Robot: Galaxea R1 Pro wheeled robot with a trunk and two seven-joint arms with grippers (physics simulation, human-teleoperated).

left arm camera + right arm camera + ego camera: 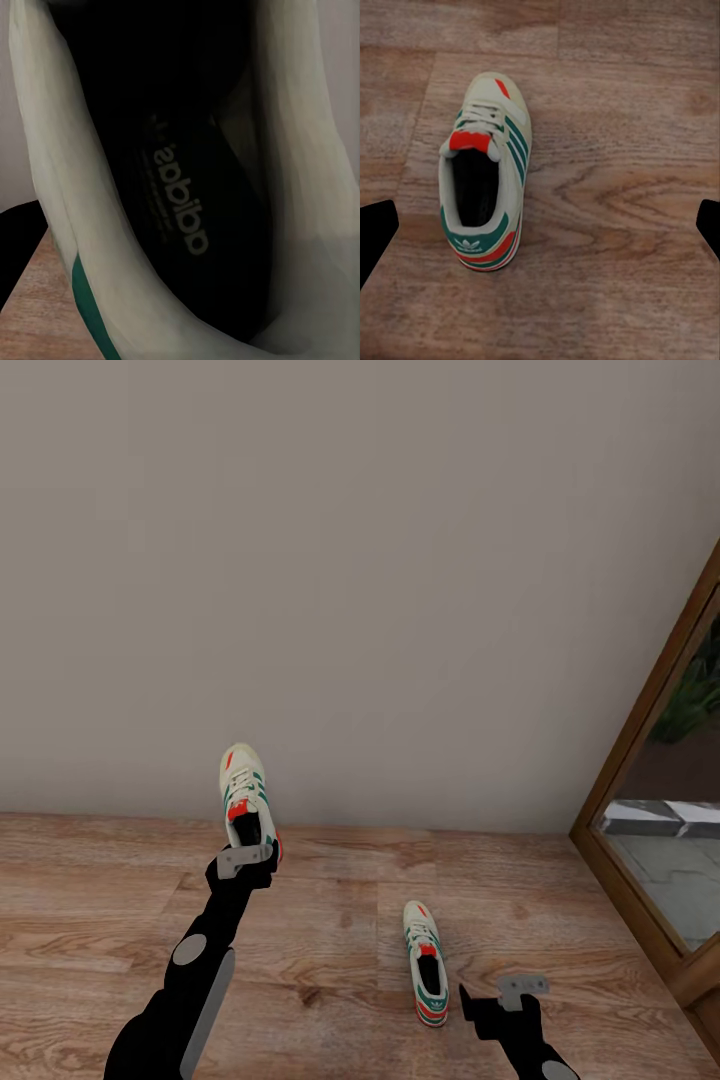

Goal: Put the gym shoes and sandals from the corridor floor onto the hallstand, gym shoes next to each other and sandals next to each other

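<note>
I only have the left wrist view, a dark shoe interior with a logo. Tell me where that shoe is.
Observer: The head view shows the held gym shoe lifted at the left hand, its toe up against the wall.
Operator: Report the other shoe.
Observer: The second gym shoe lies flat on the corridor floor, toe toward the wall.
Operator: Give me the right hand.
Observer: The right hand sits open beside that shoe's heel, not touching it.
</note>
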